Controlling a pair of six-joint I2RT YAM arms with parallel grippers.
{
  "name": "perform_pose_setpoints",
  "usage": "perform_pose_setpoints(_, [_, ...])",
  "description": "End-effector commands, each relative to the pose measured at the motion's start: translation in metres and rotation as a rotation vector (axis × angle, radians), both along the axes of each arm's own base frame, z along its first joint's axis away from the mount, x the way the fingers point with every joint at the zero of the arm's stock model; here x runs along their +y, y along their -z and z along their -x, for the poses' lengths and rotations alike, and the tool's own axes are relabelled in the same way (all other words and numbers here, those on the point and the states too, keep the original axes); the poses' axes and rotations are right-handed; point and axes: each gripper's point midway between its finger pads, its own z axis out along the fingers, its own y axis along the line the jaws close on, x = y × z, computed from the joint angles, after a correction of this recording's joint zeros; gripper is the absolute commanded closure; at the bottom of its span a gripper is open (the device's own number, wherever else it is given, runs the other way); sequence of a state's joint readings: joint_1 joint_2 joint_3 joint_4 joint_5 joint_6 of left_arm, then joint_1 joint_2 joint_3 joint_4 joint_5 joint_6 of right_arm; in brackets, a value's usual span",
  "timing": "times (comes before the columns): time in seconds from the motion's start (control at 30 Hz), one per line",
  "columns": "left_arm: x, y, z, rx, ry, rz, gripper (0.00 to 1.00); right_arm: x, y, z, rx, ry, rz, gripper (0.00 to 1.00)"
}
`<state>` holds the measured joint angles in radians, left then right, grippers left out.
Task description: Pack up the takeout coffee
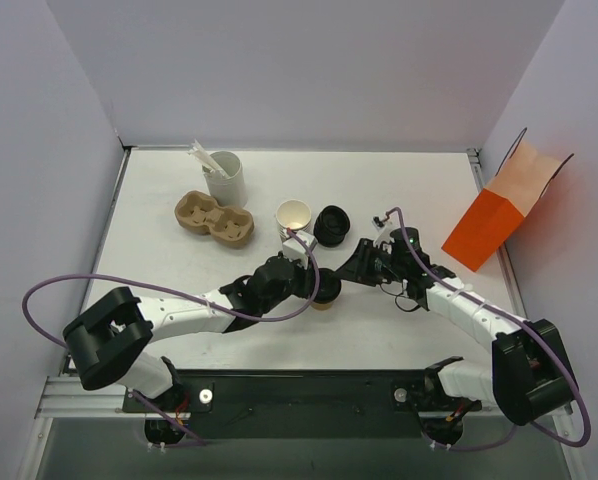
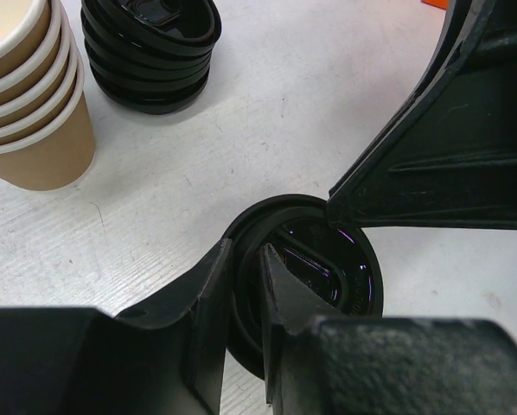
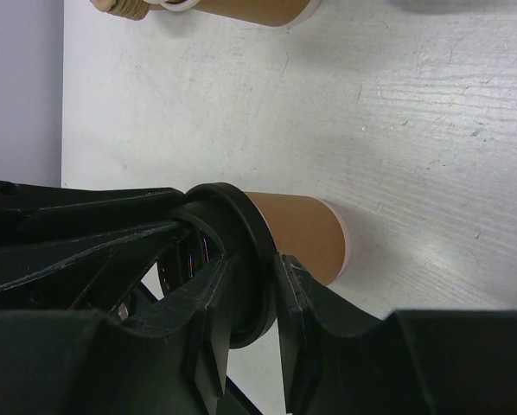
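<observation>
Both end effectors (image 2: 244,264) (image 3: 254,264) pinch the takeout coffee (image 3: 302,233) by its lid rim.

A: From above, how much of the takeout coffee (image 1: 326,292) do we see?
B: Most of the lid and a bit of the cup body; the left gripper (image 1: 314,283) covers only the left side. What stands in the white holder (image 1: 226,182) is too small to name.
A: And from the left wrist?
B: The lid (image 2: 328,259) hides the cup body, and the fingers (image 2: 208,320) cover its near rim. The stack of cups (image 2: 29,104) is cut by the left edge, the pile of lids (image 2: 150,52) by the top edge.
A: Right wrist?
B: The stack is cut by the top edge.
</observation>
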<state>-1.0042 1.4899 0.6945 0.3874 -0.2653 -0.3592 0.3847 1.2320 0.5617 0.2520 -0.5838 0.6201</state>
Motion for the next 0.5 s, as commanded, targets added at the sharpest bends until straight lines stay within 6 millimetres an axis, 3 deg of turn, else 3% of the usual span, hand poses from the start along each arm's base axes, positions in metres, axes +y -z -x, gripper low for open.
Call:
perform_pose_setpoints(0.0, [0.059,0.115,0.056,0.277,0.071,-0.363,0.73,-0.022,0.039,0.011,0.070,0.065,0.113,0.77])
perform_pose_setpoints(0.47, [0.065,0.126,0.063,0.314,0.044,-0.342,0.73,-0.036,0.070,0.034,0.117,0.084,0.147,0.79])
